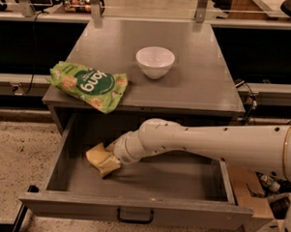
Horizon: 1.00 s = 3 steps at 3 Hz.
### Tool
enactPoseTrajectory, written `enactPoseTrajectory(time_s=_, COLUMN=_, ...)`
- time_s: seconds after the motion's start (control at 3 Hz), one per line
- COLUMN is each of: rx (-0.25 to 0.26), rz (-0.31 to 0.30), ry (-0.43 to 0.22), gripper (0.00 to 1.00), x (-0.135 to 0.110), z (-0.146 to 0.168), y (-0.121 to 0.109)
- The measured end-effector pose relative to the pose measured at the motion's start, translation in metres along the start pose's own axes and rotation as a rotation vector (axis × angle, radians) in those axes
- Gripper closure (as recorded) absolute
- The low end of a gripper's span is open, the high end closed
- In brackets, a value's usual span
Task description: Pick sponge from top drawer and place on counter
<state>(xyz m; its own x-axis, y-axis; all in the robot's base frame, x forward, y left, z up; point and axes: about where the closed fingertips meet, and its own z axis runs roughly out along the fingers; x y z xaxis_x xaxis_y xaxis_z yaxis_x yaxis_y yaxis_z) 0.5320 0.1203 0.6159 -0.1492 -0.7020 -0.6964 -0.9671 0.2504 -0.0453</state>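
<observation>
The top drawer [136, 208] is pulled open below the counter [196, 67]. A pale yellow sponge [96, 155] sits at the drawer's left side on its floor. My white arm reaches in from the right, and my gripper [108, 163] is down in the drawer right at the sponge, touching or overlapping its right end. The arm's wrist hides the gripper's grip on the sponge.
A white bowl [155, 61] stands mid-counter. A green snack bag [89, 84] lies at the counter's front left corner, overhanging the edge. A dark pull handle [135, 216] is on the drawer front. A cardboard box [250, 205] sits on the floor at right.
</observation>
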Motion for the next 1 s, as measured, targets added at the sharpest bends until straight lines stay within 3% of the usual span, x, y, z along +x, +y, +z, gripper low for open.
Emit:
enactPoseTrajectory(time_s=0.33, rx=0.034, rz=0.027, ry=-0.047, gripper=1.00, x=0.008, z=-0.017, y=-0.005)
enactPoseTrajectory(time_s=0.67, rx=0.060, rz=-0.048, ry=-0.098, gripper=1.00, x=0.000, z=-0.057, y=-0.010)
enactPoseTrajectory(time_s=1.0, rx=0.057, rz=-0.166, ry=-0.145, gripper=1.00, x=-0.005, z=-0.113, y=-0.005)
